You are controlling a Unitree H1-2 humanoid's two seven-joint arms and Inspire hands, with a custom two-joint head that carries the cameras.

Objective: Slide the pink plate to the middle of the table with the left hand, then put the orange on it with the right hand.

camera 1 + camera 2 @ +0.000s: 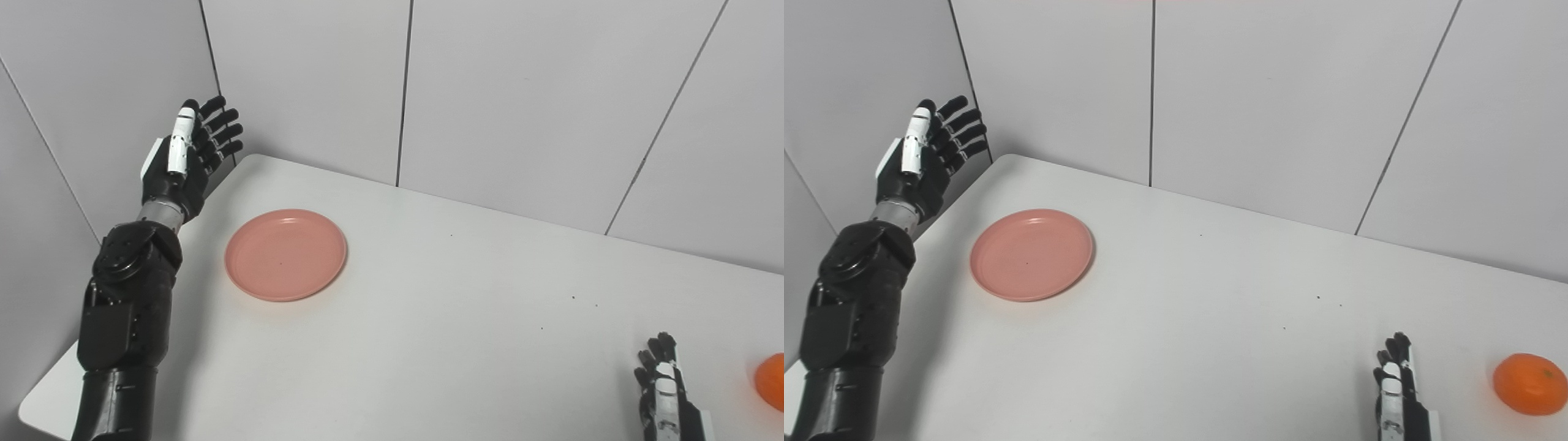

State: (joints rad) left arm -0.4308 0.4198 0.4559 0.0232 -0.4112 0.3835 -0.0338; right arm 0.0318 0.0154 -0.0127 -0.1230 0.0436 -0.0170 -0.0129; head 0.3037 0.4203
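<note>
Black left hand [180, 165] with a white strip along one finger: raised off the bench, fingers straight and slightly fanned, holding nothing. Just to its right and lower, one pink plate [285, 255] lies flat on the bench [465, 306], not touched by the hand. Plate is round, shallow, matte, with a low raised rim and nothing on it; it sits toward the bench's left far corner. Right hand [1398, 386] is only partly in frame at the bottom edge, low over the bench, fingers extended, nothing held. One orange [1530, 383] is on the bench just right of that hand, clear of it: round, finely dimpled skin. Bench top is plain white, smooth, rounded corners, a few dark specks. Behind it are flat grey wall panels [306, 79] with thin dark seams.
</note>
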